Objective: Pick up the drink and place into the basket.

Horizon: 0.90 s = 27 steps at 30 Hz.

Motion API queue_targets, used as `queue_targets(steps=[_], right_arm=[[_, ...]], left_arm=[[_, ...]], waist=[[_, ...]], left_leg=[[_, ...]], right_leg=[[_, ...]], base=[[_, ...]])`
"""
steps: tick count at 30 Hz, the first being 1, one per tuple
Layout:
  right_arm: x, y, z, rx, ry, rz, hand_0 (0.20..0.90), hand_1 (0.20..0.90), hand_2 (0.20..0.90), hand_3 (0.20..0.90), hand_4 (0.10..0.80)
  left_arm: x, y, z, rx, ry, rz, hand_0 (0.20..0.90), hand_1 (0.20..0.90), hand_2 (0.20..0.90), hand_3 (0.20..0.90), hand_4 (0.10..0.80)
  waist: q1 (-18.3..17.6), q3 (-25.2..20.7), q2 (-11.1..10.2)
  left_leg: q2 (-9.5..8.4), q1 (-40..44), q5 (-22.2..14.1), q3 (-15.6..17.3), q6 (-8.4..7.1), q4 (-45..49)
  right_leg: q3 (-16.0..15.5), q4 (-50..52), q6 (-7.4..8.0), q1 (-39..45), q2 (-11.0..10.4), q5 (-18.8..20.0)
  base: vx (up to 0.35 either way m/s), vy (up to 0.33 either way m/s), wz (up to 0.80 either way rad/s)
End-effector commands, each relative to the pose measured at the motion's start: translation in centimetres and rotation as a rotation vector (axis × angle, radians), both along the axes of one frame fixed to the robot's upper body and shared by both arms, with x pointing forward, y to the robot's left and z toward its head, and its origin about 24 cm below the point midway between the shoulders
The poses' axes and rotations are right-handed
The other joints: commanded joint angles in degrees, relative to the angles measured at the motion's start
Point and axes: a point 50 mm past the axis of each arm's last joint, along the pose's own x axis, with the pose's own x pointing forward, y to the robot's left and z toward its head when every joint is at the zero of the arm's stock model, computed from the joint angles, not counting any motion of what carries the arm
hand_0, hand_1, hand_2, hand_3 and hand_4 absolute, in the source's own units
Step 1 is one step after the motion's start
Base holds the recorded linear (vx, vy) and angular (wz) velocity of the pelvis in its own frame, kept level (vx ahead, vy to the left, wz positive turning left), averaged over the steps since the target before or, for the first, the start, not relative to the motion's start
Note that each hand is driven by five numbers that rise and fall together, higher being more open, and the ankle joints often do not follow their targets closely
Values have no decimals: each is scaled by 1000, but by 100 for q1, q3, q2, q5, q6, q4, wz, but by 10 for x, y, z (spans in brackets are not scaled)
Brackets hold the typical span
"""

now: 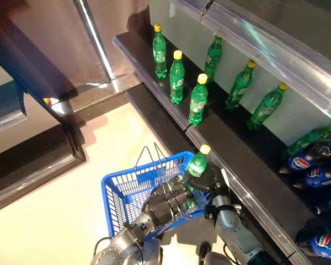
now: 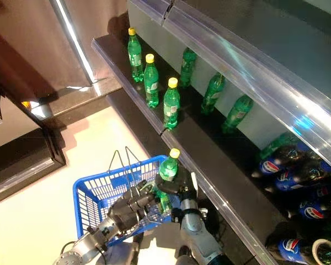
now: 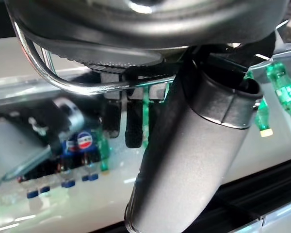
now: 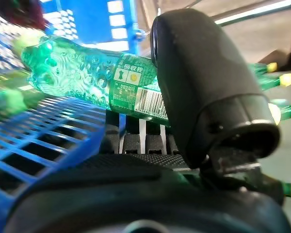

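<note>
My right hand (image 1: 208,184) is shut on a green bottle (image 1: 197,163) with a yellow cap and holds it upright at the right rim of the blue basket (image 1: 121,190). The right wrist view shows my thumb (image 4: 208,92) curled over the green bottle (image 4: 102,82) above the blue basket's mesh (image 4: 43,145). My left hand (image 1: 165,201) is shut on the basket's thin wire handles (image 1: 154,160) and holds the basket up in front. In the left wrist view my fingers curl round the wire handle (image 3: 53,80).
More green bottles (image 1: 177,77) with yellow caps stand in rows on the dark shelf (image 1: 220,138) at the right. Dark cola bottles (image 1: 311,160) stand further right. A clear shelf edge (image 1: 265,49) overhangs them. Pale floor (image 1: 55,215) lies at the left.
</note>
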Motion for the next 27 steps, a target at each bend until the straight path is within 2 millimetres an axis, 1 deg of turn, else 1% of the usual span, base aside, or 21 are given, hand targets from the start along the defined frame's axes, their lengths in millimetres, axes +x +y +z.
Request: queue_targets(steps=[1,3,7,9,11,13,14,16,20,22,23,25,27], right_arm=[[8,35,22,213,-134,135,300,300,300,200,100],[8,42,18,264,-107,163,300,300,300,200,100],[9,51,16,298,-87,209,300,300,300,200,100],[8,60,15,320,-54,274,300,300,300,200,100],[8,65,14,329,-38,303,300,300,300,200,100],[5,72,10,368,16,346,300,300,300,200,100],[2,78,4,395,70,380,300,300,300,200,100],[-2,82,-3,420,120,422,300,300,300,200,100],[-19,92,-18,539,255,516,300,300,300,200,100],[-33,96,-29,581,337,583,300,300,300,200,100],[-35,97,-31,588,351,590,300,300,300,200,100],[-51,100,-41,658,449,632,300,300,300,200,100],[-64,102,-50,729,539,637,300,300,300,200,100]], left_arm=[[-14,-52,126,-649,-614,-220,300,300,300,200,100],[-17,-56,126,-666,-612,-244,300,300,300,200,100],[-19,-62,126,-682,-597,-267,300,300,300,200,100],[-21,-67,127,-694,-576,-282,300,300,300,200,100],[-22,-70,126,-702,-559,-293,300,300,300,200,100],[-24,-74,125,-713,-541,-308,300,300,300,200,100],[-26,-77,125,-714,-534,-320,300,300,300,200,100],[-27,-80,125,-717,-518,-336,300,300,300,200,100],[-33,-85,120,-713,-478,-363,300,300,300,200,100],[-37,-87,115,-713,-448,-369,300,300,300,200,100],[-38,-87,114,-713,-443,-370,300,300,300,200,100],[-42,-88,110,-713,-418,-374,300,300,300,200,100],[-44,-89,107,-713,-405,-377,300,300,300,200,100]], waist=[[53,-1374,40],[85,-1348,35],[123,-1333,30],[156,-1321,27],[180,-1307,22],[213,-1271,14],[239,-1251,9],[280,-1232,1],[362,-1214,-22],[412,-1257,-45],[417,-1266,-48],[458,-1337,-76],[481,-1378,-92]], left_leg=[[417,74,-625,231,-335,826],[404,57,-635,191,-333,874],[391,48,-648,135,-331,922],[370,32,-657,89,-334,988],[346,0,-666,56,-334,1048],[325,-33,-687,17,-330,1141],[312,-58,-706,-10,-330,1209],[303,-80,-720,-54,-334,1297],[299,-49,-763,-117,-340,1458],[310,7,-804,-132,-343,1530],[312,16,-811,-136,-344,1539],[319,75,-852,-146,-344,1582],[326,108,-880,-144,-341,1621]], right_leg=[[-4,242,122,-575,-446,688],[-34,266,121,-578,-458,697],[-76,301,125,-572,-467,700],[-102,344,127,-569,-478,699],[-119,374,125,-572,-484,696],[-152,438,126,-579,-505,686],[-180,487,129,-584,-521,674],[-230,548,134,-570,-539,665],[-335,672,138,-470,-554,607],[-390,721,152,-381,-560,566],[-395,726,154,-367,-561,559],[-428,751,172,-293,-563,523],[-445,781,183,-255,-560,498]], base=[[36,5,1],[48,1,1],[60,-1,4],[85,7,4],[65,4,5],[78,0,15],[77,-3,18],[101,-4,9],[137,1,12],[164,6,24],[148,8,5],[145,9,-1],[104,4,1]])
